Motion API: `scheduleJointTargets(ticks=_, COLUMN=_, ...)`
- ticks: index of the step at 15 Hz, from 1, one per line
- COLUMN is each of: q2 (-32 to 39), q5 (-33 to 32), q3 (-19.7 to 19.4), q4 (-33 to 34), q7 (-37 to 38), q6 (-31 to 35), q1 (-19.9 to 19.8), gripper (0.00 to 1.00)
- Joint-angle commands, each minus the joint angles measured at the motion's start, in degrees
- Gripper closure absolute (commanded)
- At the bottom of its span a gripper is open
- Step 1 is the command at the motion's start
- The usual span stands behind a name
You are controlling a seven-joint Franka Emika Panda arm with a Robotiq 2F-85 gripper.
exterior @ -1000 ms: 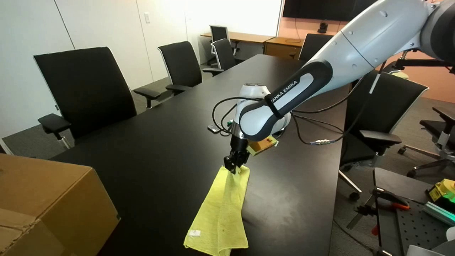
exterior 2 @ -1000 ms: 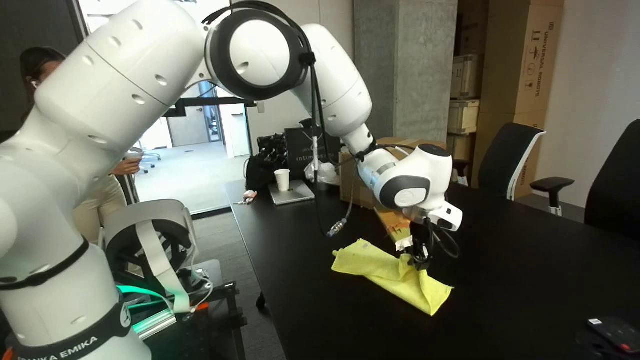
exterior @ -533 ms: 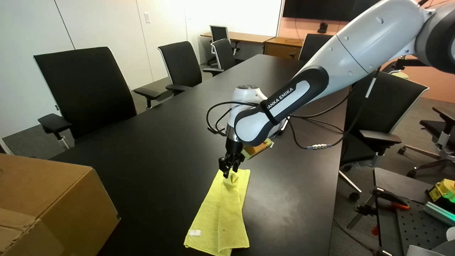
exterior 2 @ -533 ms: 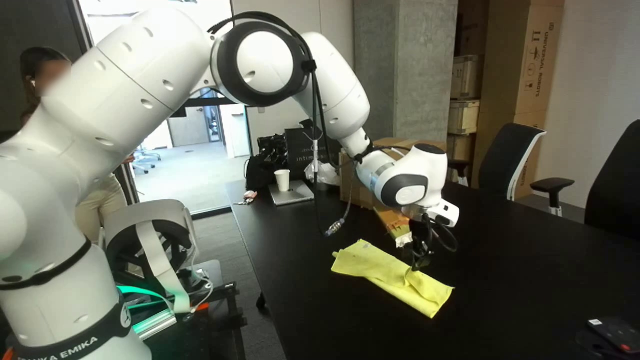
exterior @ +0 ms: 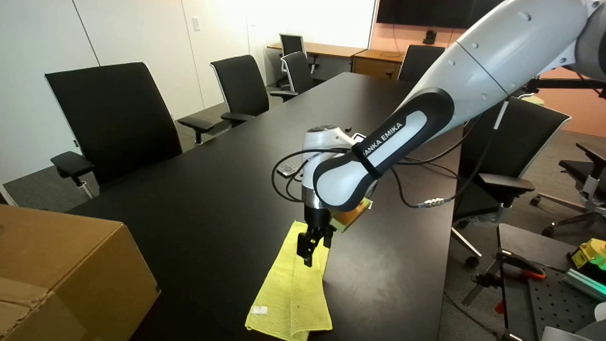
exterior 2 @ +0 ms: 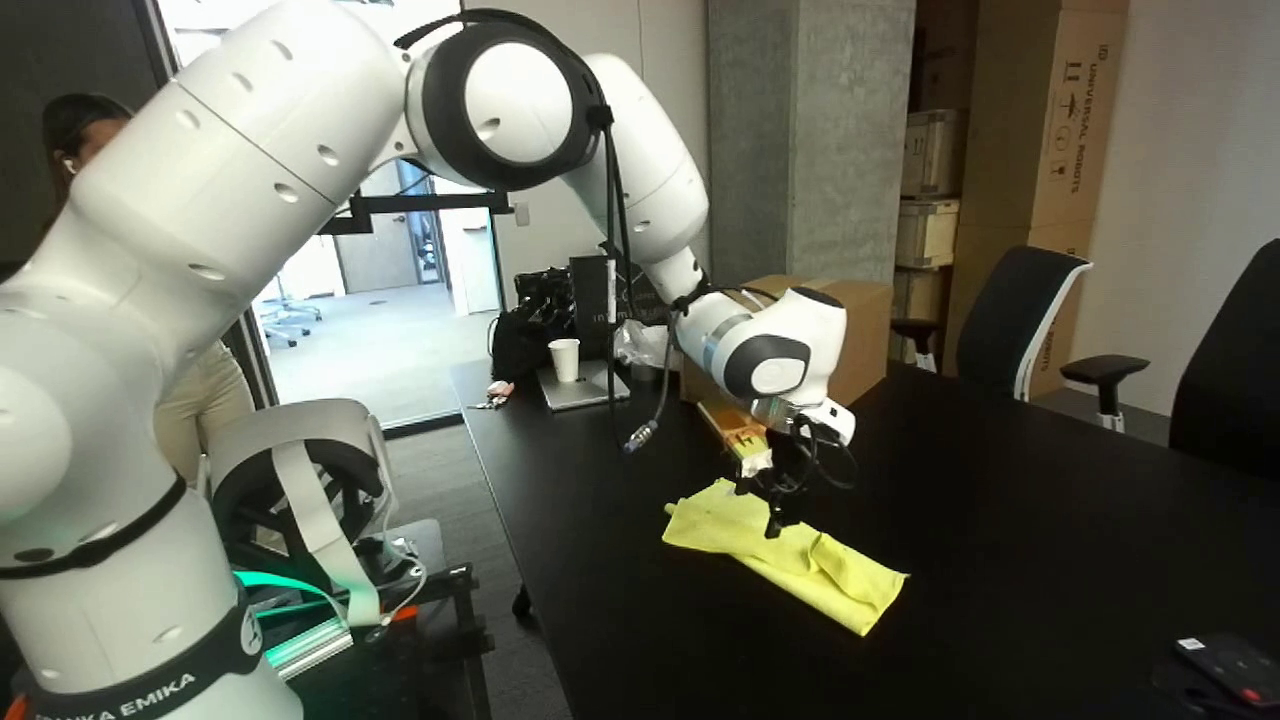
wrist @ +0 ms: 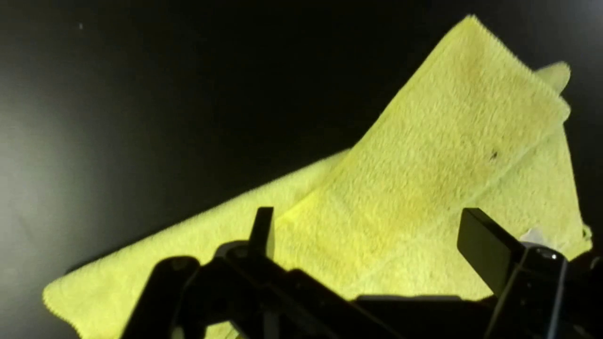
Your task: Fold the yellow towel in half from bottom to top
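The yellow towel (exterior: 289, 293) lies on the dark table, doubled over lengthwise. In the wrist view its upper layer (wrist: 438, 132) runs askew across the lower layer (wrist: 198, 235), so the edges do not line up. A small white label shows near a corner in an exterior view. One end of the towel (exterior 2: 850, 580) is rumpled with a raised crease. My gripper (wrist: 367, 212) is open above the towel, its fingers (wrist: 485, 249) wide apart with nothing gripped. In both exterior views the gripper (exterior: 317, 253) points down over the cloth; whether the fingertips touch it I cannot tell.
A cardboard box (exterior: 80, 274) stands on the table beside the towel. A remote (exterior 2: 1235, 668) lies on the tabletop. A white cup (exterior 2: 565, 360) stands on a laptop (exterior 2: 590, 390) at the table's far end. Office chairs (exterior: 113, 118) line the table.
The gripper has let go of the towel's end, which has dropped flat with a crease. It has opened wide and moved along the towel toward the cloth's other end.
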Motion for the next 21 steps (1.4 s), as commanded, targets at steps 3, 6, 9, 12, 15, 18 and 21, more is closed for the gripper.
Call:
scheduleJointTargets(ticks=3, q2=-6.8, q5=-2.0, q3=1.7, q4=-11.4, q7=-2.0, q6=0.4, q1=2.5, gripper=0.0)
scheduleJointTargets(ticks=6, q2=-6.8, q5=-3.6, q3=1.2, q4=-14.3, q7=-0.6, q6=4.6, q1=4.8, gripper=0.0)
scheduleJointTargets(ticks=9, q2=-5.3, q5=-3.3, q3=1.3, q4=-15.6, q7=1.2, q6=9.6, q1=6.2, gripper=0.0)
scheduleJointTargets(ticks=12, q2=-3.5, q5=-3.9, q3=0.4, q4=-15.9, q7=3.2, q6=12.9, q1=8.0, gripper=0.0)
scheduleJointTargets(ticks=15, q2=-2.1, q5=-3.9, q3=0.2, q4=-15.8, q7=4.6, q6=15.4, q1=9.2, gripper=0.0)
scheduleJointTargets(ticks=18, q2=-1.0, q5=-4.3, q3=-0.9, q4=-15.2, q7=6.5, q6=17.7, q1=11.1, gripper=0.0)
scheduleJointTargets(ticks=21, q2=-0.2, q5=-5.1, q3=-2.5, q4=-14.6, q7=8.1, q6=19.3, q1=13.1, gripper=0.0)
